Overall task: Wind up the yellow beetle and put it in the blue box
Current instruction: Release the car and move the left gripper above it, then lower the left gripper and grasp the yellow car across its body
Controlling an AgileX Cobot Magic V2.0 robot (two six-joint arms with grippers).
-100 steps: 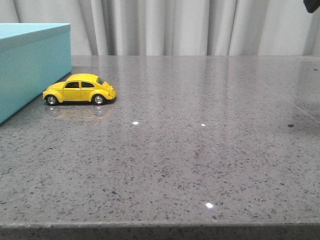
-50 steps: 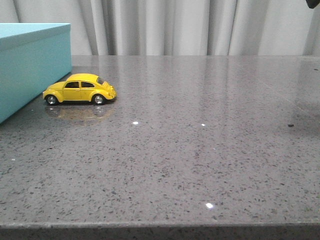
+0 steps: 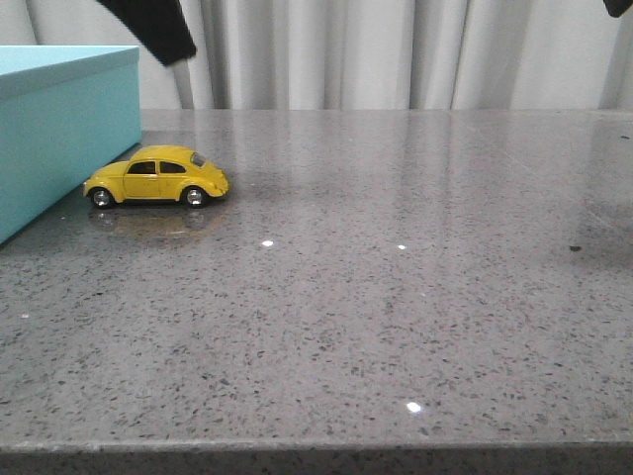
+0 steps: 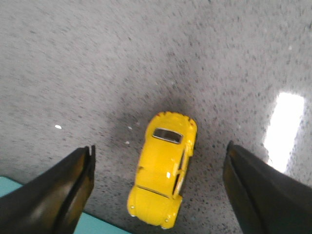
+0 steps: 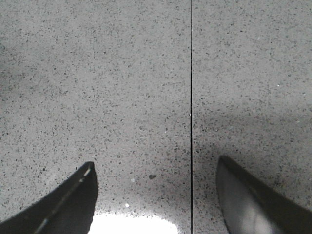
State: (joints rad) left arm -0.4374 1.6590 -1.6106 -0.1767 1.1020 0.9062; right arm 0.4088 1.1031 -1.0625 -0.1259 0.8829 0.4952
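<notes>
The yellow beetle (image 3: 156,177) stands on its wheels on the grey stone table, close beside the blue box (image 3: 61,124) at the far left. From the left wrist view the yellow beetle (image 4: 163,168) lies below and between the wide-spread fingers, untouched, with a corner of the blue box (image 4: 92,225) by its nose. My left gripper (image 4: 158,148) is open, high above the car; one dark finger (image 3: 153,28) shows at the front view's top left. My right gripper (image 5: 155,165) is open over bare table, holding nothing; only a dark corner of the right arm (image 3: 620,7) shows at the front view's top right.
A thin dark seam (image 5: 191,97) runs through the tabletop under the right gripper. White curtains (image 3: 346,54) hang behind the table. The table's front edge (image 3: 316,447) runs along the bottom of the front view.
The left arm has come into the front view at the top left, above the box and car. The car has hardly shifted. The right arm stays at the top right corner.
</notes>
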